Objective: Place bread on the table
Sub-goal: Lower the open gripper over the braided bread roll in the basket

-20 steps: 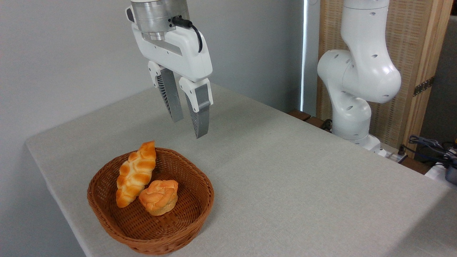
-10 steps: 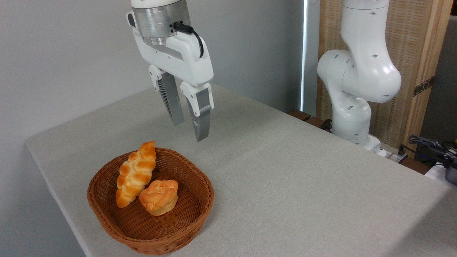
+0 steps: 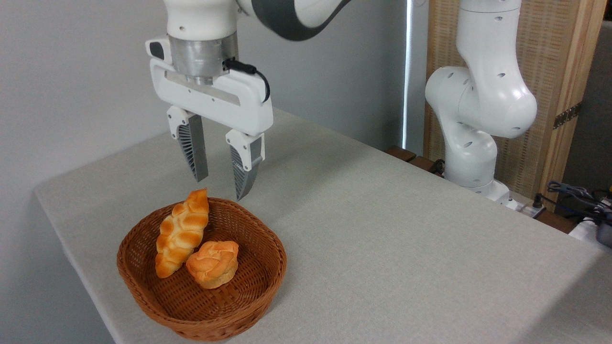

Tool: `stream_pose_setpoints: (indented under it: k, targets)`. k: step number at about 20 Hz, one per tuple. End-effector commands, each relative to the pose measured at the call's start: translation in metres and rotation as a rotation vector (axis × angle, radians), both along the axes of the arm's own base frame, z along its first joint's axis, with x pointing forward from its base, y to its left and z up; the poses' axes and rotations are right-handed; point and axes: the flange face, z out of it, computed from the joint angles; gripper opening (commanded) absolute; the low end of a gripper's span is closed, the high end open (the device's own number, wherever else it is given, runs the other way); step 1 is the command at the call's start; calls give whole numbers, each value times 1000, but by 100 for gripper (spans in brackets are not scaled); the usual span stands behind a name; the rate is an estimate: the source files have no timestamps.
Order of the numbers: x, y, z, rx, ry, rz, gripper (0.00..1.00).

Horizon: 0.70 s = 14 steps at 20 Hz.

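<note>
Golden braided bread (image 3: 182, 232) lies in basket (image 3: 248, 301), long axis leaning against far-left rim. Gripper (image 3: 219, 188) above basket's far rim, jaws apart, empty; bread below, slightly left.

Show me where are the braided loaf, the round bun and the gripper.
braided loaf (image 3: 181, 232): fixed camera view, middle of its braided top.
round bun (image 3: 213, 263): fixed camera view, centre of its knotted top.
gripper (image 3: 219, 187): fixed camera view, midway between the two fingertips.
</note>
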Motion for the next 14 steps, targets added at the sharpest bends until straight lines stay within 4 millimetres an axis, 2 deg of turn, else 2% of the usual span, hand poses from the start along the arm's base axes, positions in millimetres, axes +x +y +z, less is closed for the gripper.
stream_pose_setpoints:
  k: [1,6,7,9,11,14]
  targets:
    - [-1,-6,-18,-73,-20,122,100]
    - [3,-24,-43,-124,-47,227,100]
    - [2,-32,-48,-125,-49,226,100]
    - [2,-36,-59,-126,-44,232,100]
    - [7,-47,-66,-153,-62,267,100]
    - [13,-51,-74,-163,-78,300,100]
